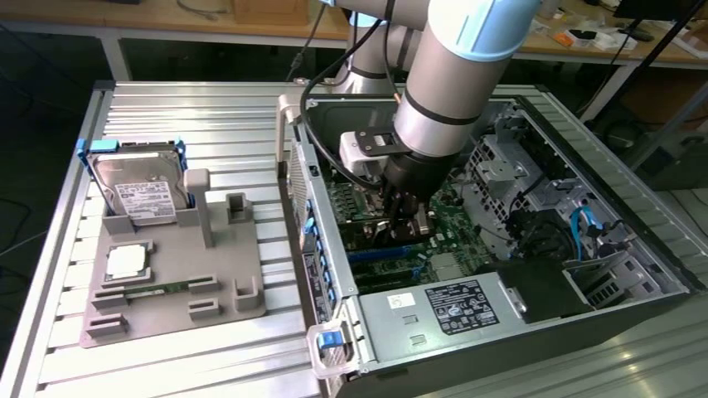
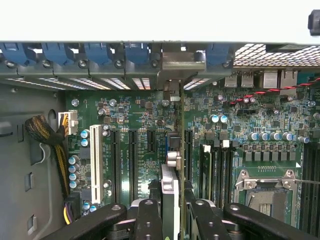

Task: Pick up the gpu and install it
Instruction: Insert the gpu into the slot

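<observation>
Now, from the exterior view, my gripper (image 1: 400, 217) is lowered inside the open computer case (image 1: 619, 178), just above the green motherboard (image 1: 459, 220). On the exterior view's left, a grey fixture (image 1: 172, 290) on the table (image 1: 199, 108) carries the hard drive (image 1: 138, 189), which leans upright in its blue frame. Through the wrist view, my fingers (image 2: 149, 220) are pinched on the gpu (image 2: 170, 197), held edge-on between them. It stands over the motherboard (image 2: 250, 120), in line with the dark expansion slots (image 2: 132, 160) and beside the white slot (image 2: 96, 157).
</observation>
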Motion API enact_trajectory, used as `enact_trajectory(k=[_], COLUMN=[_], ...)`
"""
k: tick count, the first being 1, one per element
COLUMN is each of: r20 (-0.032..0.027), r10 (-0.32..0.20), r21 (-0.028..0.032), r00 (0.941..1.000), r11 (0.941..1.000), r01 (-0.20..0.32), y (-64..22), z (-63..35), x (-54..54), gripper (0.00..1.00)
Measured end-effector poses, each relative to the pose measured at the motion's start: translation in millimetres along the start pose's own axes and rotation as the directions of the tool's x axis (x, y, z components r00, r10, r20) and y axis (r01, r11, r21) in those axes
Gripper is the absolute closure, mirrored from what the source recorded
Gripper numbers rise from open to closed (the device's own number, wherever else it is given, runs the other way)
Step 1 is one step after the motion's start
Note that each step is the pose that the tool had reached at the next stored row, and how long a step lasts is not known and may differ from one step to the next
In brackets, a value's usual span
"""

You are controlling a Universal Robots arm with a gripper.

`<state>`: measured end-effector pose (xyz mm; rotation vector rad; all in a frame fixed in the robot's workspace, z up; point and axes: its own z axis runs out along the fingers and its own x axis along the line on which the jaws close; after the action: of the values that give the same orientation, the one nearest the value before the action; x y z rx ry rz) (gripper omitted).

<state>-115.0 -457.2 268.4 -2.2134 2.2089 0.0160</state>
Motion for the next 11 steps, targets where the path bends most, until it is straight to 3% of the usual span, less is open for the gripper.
enact_trajectory(k=[11], r20=[0.0003], r10=[0.000], r21=[0.0001], r00=[1.0000], r11=[1.0000], r01=[0.000], y=[0.0], z=[1.7], x=[0.0], gripper=[0.73])
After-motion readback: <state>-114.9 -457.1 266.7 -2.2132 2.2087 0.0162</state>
